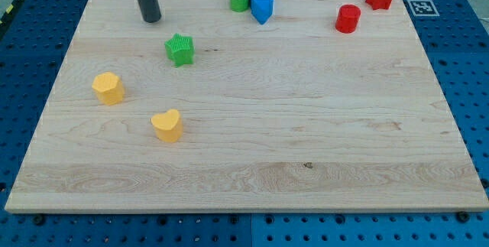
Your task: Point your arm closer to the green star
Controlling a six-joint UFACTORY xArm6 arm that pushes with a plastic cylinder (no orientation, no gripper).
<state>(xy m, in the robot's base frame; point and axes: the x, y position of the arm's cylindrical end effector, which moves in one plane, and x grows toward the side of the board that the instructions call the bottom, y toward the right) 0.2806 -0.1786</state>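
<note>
Wooden board [252, 155] on blue pegboard: my tip [151, 19], bare rod w/ nothing held, sits near green star [180, 49], up-left of it, not touching.

You're looking at a lab bench setup: wooden board [252, 155] sits on a blue perforated mounting plate [470, 56], the kind with a grid of bolt holes. Fiducial tag [419, 6] at the view's top right, hazard-stripe tape [11, 8] top left.
</note>
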